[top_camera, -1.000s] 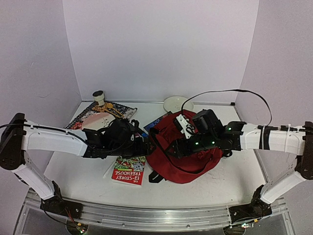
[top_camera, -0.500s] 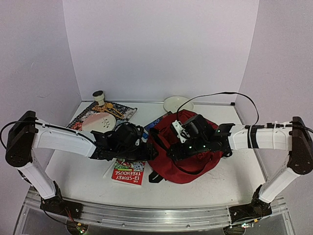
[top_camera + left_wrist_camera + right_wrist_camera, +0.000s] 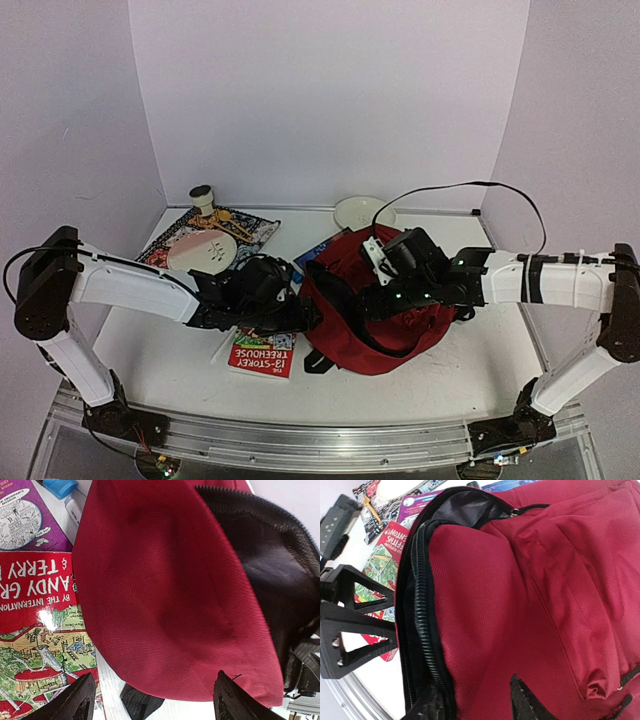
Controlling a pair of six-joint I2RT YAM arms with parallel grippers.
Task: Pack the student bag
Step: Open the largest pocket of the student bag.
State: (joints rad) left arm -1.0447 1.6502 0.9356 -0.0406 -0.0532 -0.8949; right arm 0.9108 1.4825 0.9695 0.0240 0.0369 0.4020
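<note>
student bag (image 3: 385, 348): dark-red, zip mouth gaping | left jaws apart | right jaws unclear

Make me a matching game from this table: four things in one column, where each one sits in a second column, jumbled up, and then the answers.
Things
1. student bag
2. Treehouse book
3. white dish
4. small cream cup

Places
A. far back, near the middle
B. centre of the scene, in front of the white dish
C. far back, on the left
D. lying flat at the bag's near-left side

Pairs: 1-B, 2-D, 3-A, 4-C
</note>
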